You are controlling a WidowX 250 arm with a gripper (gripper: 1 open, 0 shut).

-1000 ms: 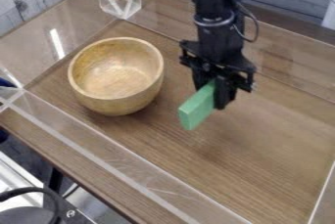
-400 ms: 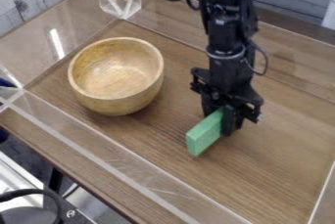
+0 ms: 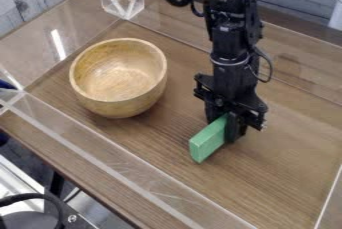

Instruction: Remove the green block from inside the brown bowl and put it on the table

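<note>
Hand (image 3: 235, 121) pinching green block (image 3: 210, 139) | tilted, long axis toward lower left, upper end gripped

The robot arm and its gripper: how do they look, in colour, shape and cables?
The arm is black all over, built of blocky, jointed segments. A thin dark cable appears to run along its side near the wrist. The gripper is also black, with two narrow, straight fingers below a wider body. No markings can be made out.

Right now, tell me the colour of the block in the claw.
Solid bright green. The block shows best in the camera view, gripped by the claw beside the brown bowl.
</note>
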